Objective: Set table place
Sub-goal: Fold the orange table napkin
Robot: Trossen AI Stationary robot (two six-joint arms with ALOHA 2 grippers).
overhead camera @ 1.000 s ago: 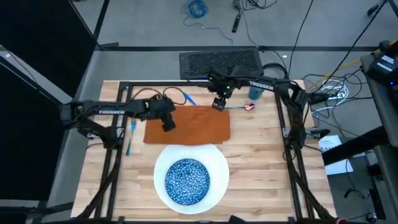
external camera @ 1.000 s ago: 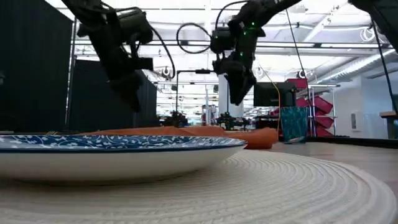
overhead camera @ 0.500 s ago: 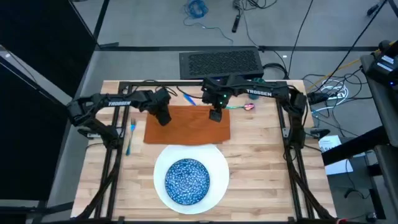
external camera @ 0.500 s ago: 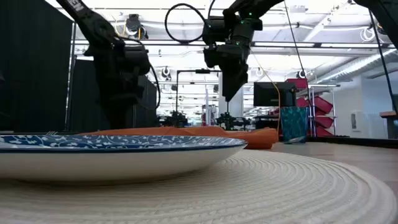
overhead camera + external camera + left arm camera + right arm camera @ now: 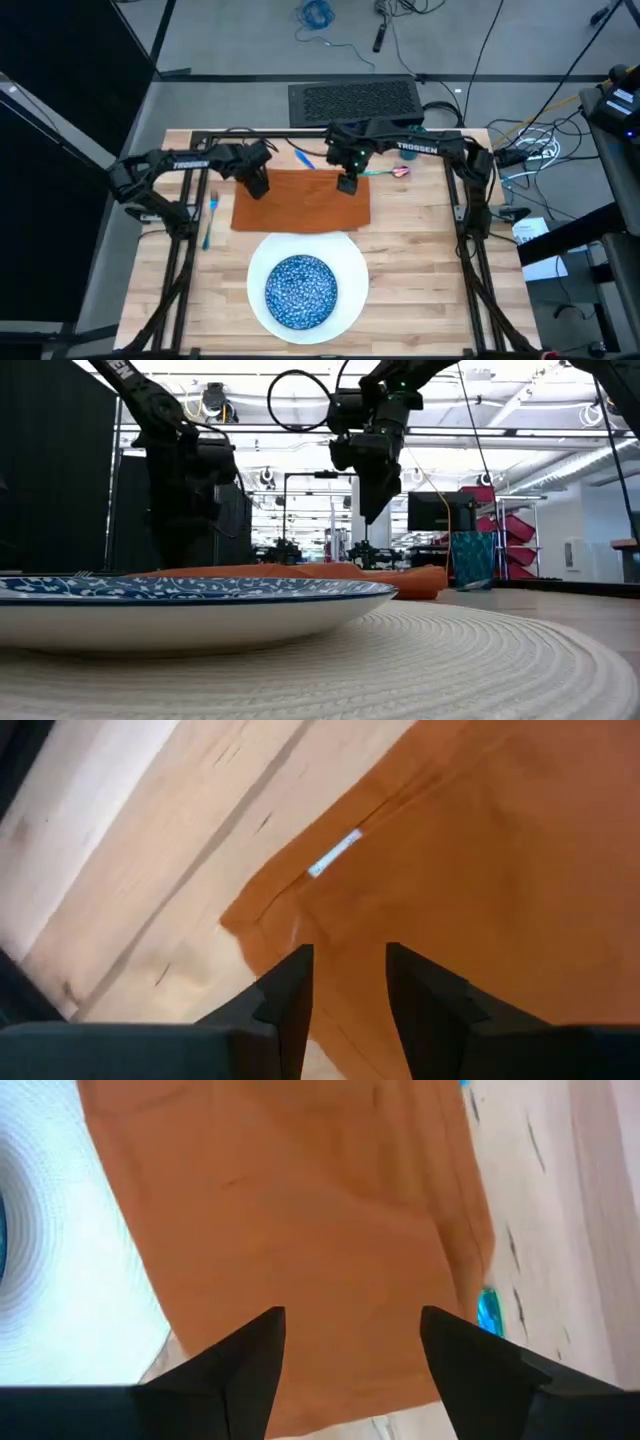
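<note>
Left pincer [image 5: 259, 187]: narrow gap, over the flat orange cloth napkin [image 5: 302, 200] (near its corner).
Right pincer [image 5: 347, 185]: wide apart, above the napkin.

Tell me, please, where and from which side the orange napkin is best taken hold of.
Probably at its two far corners, from straight above. The orange napkin lies flat on the table, so only an edge or corner offers a pinch. The left pincer and the right pincer hang open over those corners; its near edge meets the white placemat, leaving less room there.
</note>
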